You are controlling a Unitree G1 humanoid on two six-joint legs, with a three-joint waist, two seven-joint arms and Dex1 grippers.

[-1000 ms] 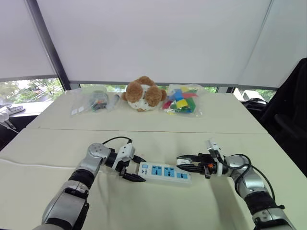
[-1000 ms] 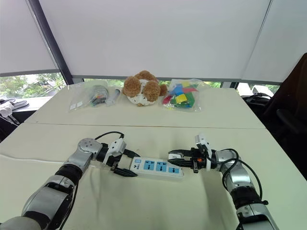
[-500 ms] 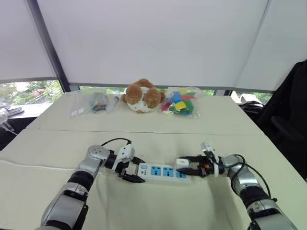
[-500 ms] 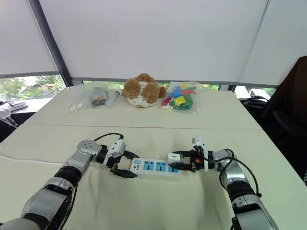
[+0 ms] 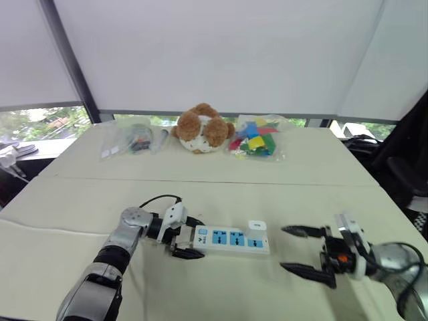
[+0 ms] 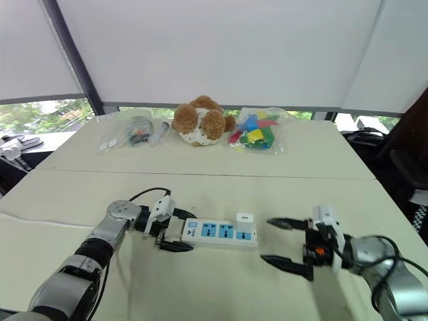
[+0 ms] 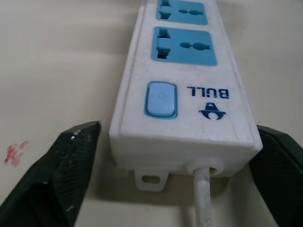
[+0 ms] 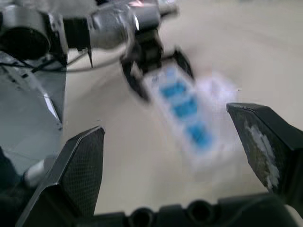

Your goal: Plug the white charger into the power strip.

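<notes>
White charger (image 5: 257, 228) now stands seated in the power strip's (image 5: 231, 239) end socket, mid-tabletop; right fingers (image 5: 306, 253) have let go, spread empty; left fingers (image 5: 182, 237) loosened astride the switch end.

There was one power strip (image 5: 231, 239) at lower centre of the head view, with three blue socket panels, and one blue switch (image 7: 161, 100) seen in the left wrist view. One white charger (image 5: 257, 227) stood on the strip's right end. Two grippers were counted: the left gripper (image 5: 182, 237) at lower left and the right gripper (image 5: 296, 249) at lower right, each with two black fingers. Along the upper middle lay one plush toy (image 5: 202, 129) and two clear bags (image 5: 132, 141), one on either side of it
</notes>
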